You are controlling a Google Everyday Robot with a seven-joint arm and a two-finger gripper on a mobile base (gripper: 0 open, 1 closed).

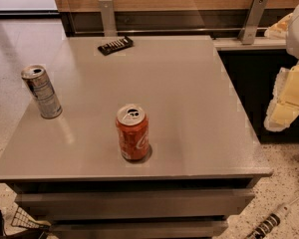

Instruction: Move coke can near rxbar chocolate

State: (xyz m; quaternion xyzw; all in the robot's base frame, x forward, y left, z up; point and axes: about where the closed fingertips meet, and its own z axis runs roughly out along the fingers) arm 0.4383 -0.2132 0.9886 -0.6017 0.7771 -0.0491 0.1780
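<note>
The coke can (133, 132) stands upright near the front middle of the grey table (189, 98); it is red-orange with white script and an opened silver top. The rxbar chocolate (116, 45), a flat dark wrapper with pale lettering, lies at the far edge of the table, left of centre. My gripper (281, 114) hangs off the table's right side, well above the height of the table top, well right of the can and touching nothing.
A taller silver-and-blue can (42, 91) stands upright near the table's left edge. A wooden wall with two metal brackets (253, 18) runs behind the table. Speckled floor lies left and right. A wire object (25, 218) sits at the lower left.
</note>
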